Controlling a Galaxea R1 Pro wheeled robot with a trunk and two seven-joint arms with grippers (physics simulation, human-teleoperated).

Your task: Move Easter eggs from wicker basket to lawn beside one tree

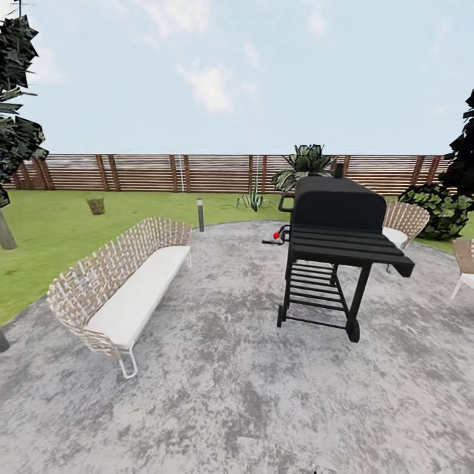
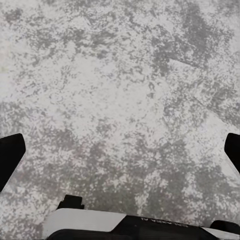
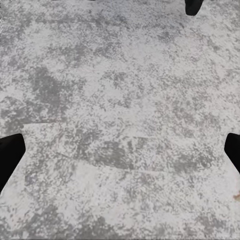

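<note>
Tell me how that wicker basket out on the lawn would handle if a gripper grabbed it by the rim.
The wicker basket looks open-woven, so it is probably light and somewhat springy rather than rigid. It stands upright on the lawn and seems about as tall as wide, so a sideways pull at the rim might tip it. It is too small here to judge its handle or contents.

The head view looks forward from standing height across grey paving (image 1: 230, 395) toward a wooden fence (image 1: 145, 172). Both wrist views face straight down, close to that same mottled paving (image 2: 120, 100) (image 3: 120, 100), the ground all three share.
</note>
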